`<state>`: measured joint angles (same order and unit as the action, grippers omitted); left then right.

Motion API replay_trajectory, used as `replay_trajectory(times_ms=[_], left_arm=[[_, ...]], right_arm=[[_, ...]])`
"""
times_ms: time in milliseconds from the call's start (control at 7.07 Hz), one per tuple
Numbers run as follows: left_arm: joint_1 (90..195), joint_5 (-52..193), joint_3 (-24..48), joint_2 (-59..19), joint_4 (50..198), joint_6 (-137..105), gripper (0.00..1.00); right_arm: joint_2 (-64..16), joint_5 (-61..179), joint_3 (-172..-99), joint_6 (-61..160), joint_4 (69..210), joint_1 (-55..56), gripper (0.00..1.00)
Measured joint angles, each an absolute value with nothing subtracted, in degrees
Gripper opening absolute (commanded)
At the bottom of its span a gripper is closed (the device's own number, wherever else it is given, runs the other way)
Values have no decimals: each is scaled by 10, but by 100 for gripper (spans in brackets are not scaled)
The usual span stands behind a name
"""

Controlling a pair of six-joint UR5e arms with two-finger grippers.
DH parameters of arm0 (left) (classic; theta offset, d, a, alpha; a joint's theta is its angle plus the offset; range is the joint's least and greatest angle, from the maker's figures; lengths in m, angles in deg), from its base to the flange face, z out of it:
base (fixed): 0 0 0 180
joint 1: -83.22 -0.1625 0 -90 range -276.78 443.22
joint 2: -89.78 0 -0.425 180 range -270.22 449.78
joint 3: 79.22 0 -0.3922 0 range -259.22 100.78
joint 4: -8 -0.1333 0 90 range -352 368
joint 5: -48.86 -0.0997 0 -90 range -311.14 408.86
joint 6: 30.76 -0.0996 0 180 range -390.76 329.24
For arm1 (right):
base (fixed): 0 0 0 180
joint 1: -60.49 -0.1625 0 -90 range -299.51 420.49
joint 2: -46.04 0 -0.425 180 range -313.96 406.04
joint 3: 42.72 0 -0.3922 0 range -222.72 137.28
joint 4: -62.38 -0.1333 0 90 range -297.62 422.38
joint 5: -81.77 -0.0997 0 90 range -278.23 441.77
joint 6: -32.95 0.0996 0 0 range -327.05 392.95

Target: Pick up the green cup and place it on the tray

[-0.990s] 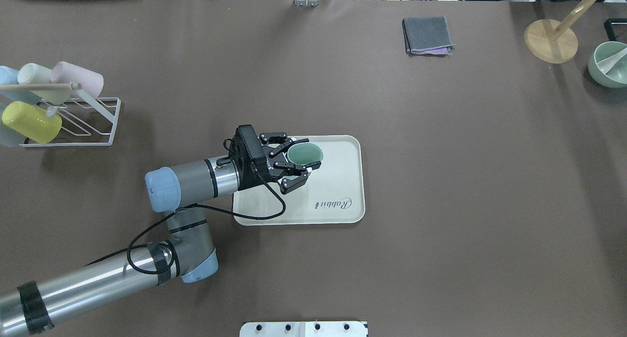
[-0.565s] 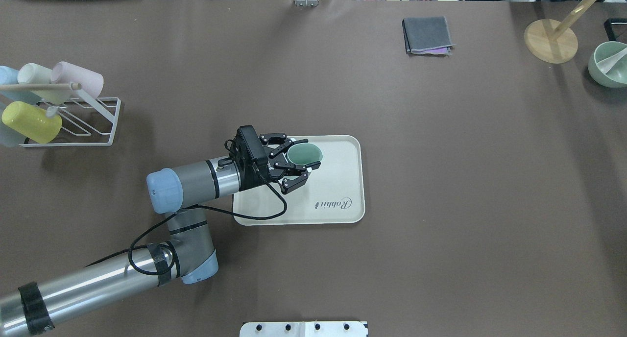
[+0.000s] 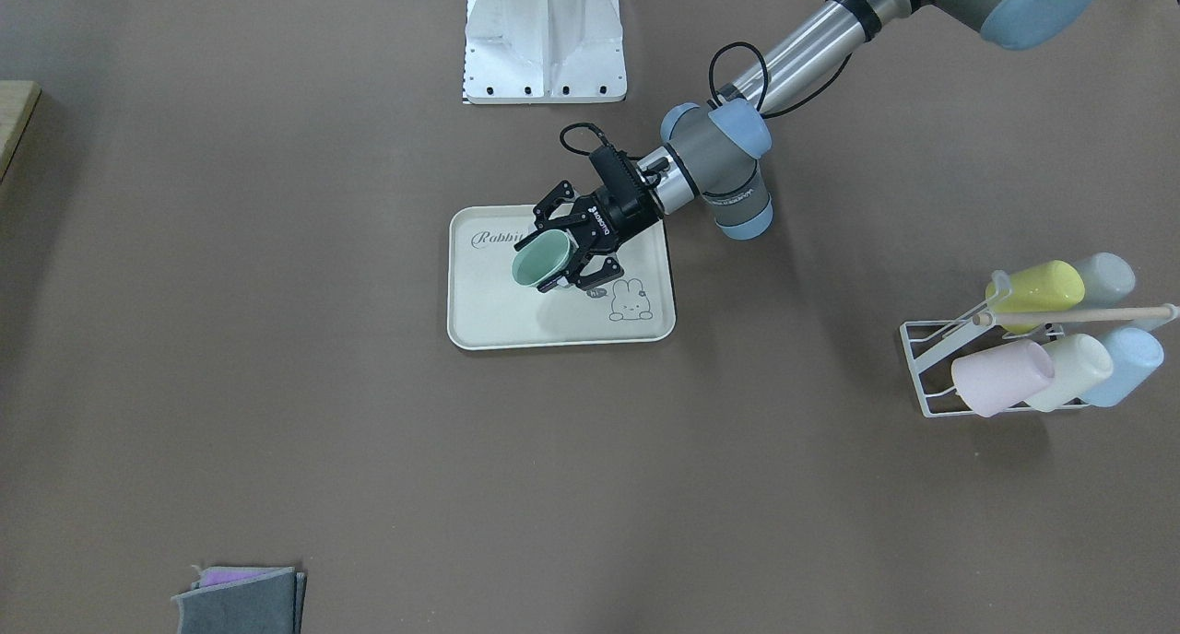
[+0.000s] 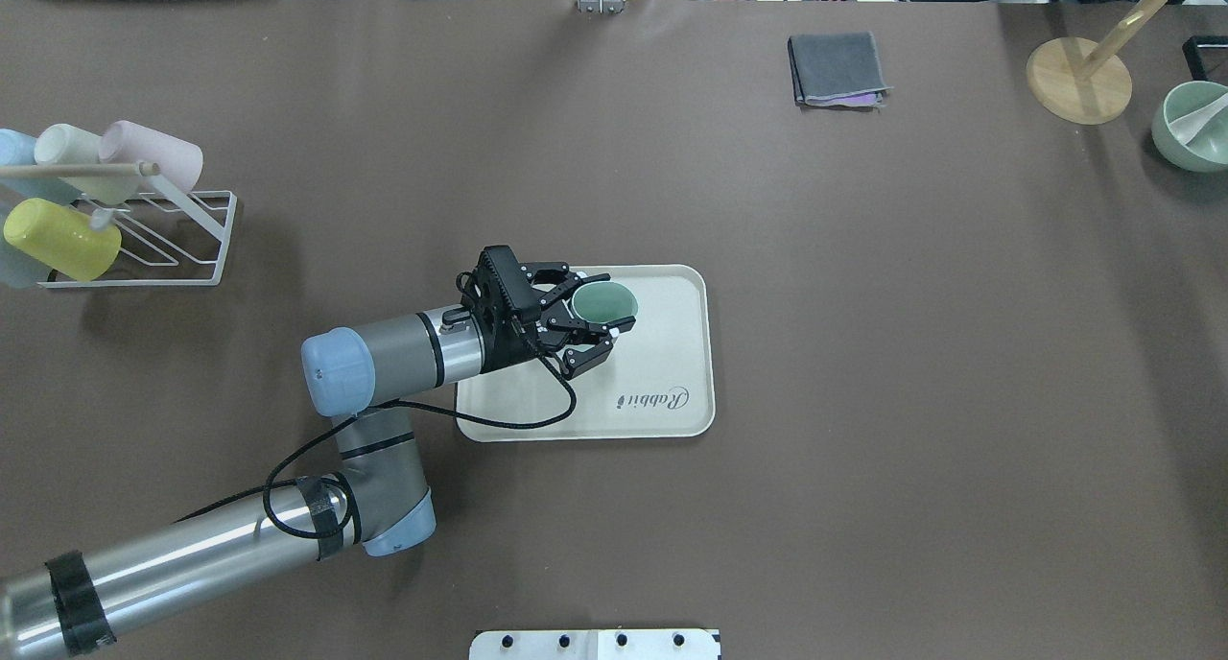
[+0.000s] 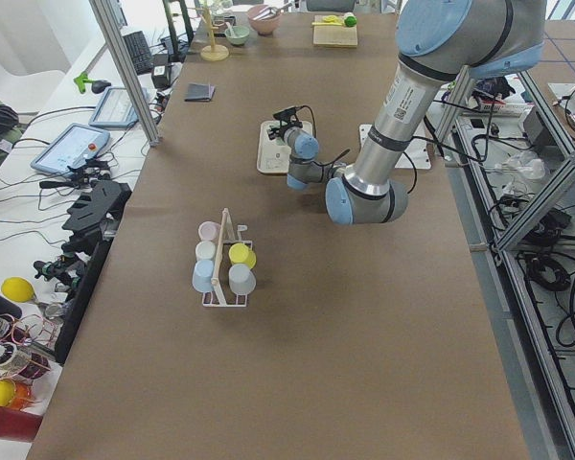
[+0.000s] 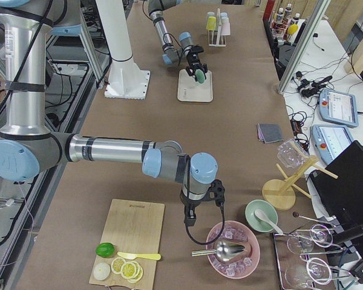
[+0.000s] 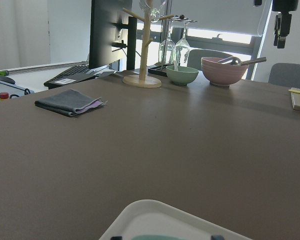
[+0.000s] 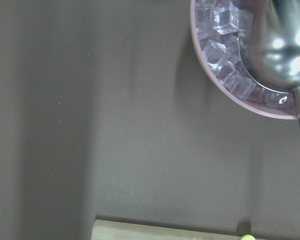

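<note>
The left pincer (image 4: 597,317) is clenched on the green cup (image 4: 605,302), one finger on each side of its wall. It holds the cup above the tray (image 4: 672,391). The overhead view looks nearly straight into the mouth of the cup. Only the front-facing view shows that the cup is tilted, its mouth turned toward the operators' side, with a shadow on the tray beneath it. Whether its base touches the tray I cannot tell. The left wrist view gives only a thin green edge of the rim and a rounded corner of the tray at its bottom border. The right pincer (image 6: 189,219) can be made out in the exterior right view and the left wrist view, hanging over the bench (image 6: 169,103) near a pink bowl (image 6: 233,275). If it is released or clenched I cannot tell. The right wrist view shows closely what the far views give only small: this bowl holds ice cubes (image 8: 225,45) and a metal scoop (image 8: 290,45). Near it a green bowl (image 4: 1175,142) holds a white spoon (image 4: 1207,121), and a wooden board (image 6: 139,223) carries a lime (image 6: 105,249) and lime slices (image 6: 127,269). At the robot's left end of the bench a wire rack (image 4: 192,252) holds five pastel cups (image 4: 62,240) lying on their sides.
</note>
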<state>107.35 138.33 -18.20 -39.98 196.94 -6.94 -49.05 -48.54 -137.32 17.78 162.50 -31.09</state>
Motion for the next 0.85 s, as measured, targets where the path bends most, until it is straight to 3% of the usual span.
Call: replay_trajectory(times_ms=[283, 424, 848], left_arm=[[1069, 1383, -189, -406, 1967, -70, 53], [1067, 1383, -193, -408, 1967, -70, 100], [1070, 1383, -181, -386, 1971, -73, 99]], right_arm=[[-491, -485, -1371, 178, 1625, -311, 100], [-491, -484, -1370, 178, 1625, -311, 100], [-491, -482, -1361, 176, 1624, -311, 100]])
